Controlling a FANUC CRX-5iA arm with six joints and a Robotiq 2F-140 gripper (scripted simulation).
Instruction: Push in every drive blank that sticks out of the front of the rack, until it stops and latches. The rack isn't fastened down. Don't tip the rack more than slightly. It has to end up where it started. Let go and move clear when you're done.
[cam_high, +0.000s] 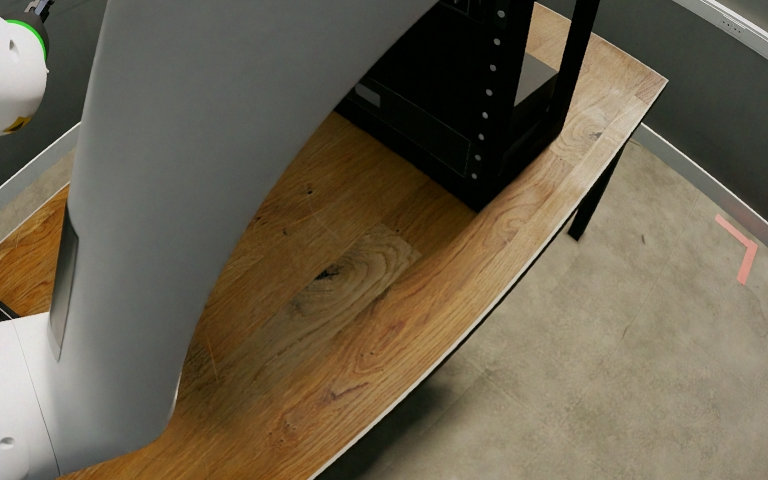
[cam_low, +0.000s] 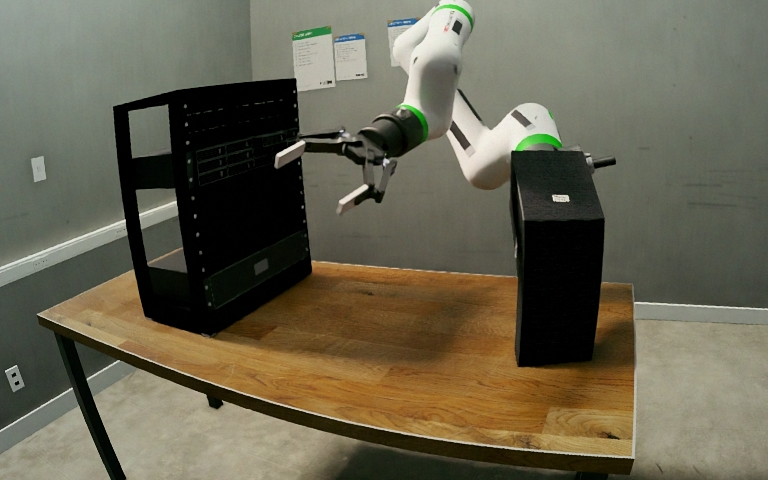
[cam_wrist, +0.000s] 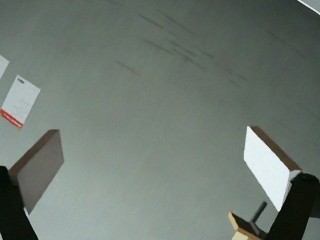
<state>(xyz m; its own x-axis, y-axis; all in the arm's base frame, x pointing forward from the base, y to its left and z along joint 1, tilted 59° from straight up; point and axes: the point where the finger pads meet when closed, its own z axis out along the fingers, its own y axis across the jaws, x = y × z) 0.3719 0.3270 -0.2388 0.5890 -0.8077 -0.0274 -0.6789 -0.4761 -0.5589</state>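
The black rack (cam_low: 218, 203) stands on the left end of the wooden table; its lower front also shows in the top view (cam_high: 453, 107). A row of drive blanks (cam_low: 243, 155) runs across its upper front. My gripper (cam_low: 321, 176) is wide open and empty, held sideways in the air just right of the rack's upper front corner. Its upper finger pad (cam_low: 289, 153) lies close to the right end of the drive row; I cannot tell whether it touches. I cannot make out a protruding blank apart from that finger. The wrist view shows both finger pads, grey wall with a poster, and a bit of wood and black structure.
A tall black box (cam_low: 557, 254) stands at the right end of the table, under the arm's base. My white arm link (cam_high: 169, 215) blocks much of the top view. The table's curved front edge (cam_low: 339, 421) runs below the rack. Posters (cam_low: 313, 56) hang on the back wall.
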